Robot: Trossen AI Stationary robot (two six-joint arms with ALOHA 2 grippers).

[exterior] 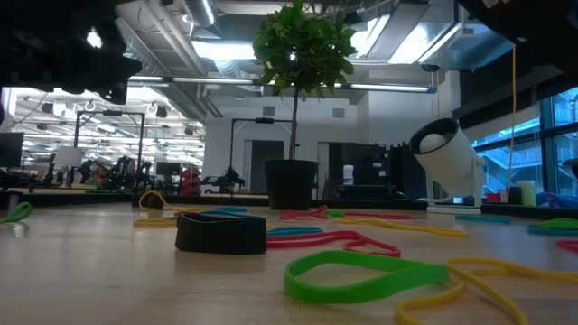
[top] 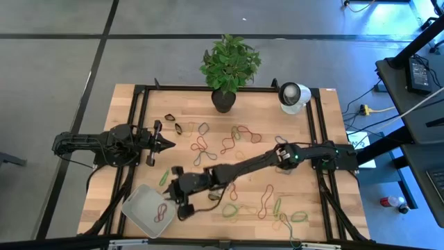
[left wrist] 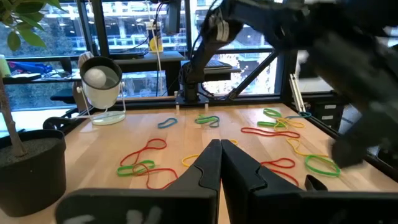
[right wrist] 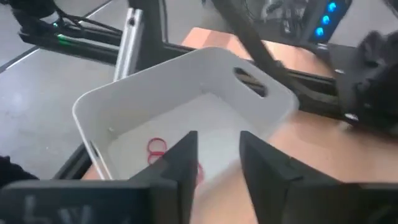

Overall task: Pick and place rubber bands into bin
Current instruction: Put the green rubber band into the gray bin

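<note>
The bin is a whitish tray at the table's near-left corner, with a red rubber band lying on its floor. In the right wrist view the bin fills the frame and the red band lies inside it. My right gripper hovers at the bin's right rim, reaching across the table, and is open with nothing between its fingers. Many rubber bands in red, green and yellow lie flat over the table. My left gripper waits shut above the table's left side.
A potted plant and a white round device stand at the far edge. A black block sits on the table among bands, with a green band close to the low camera. More bands lie along the near-right part.
</note>
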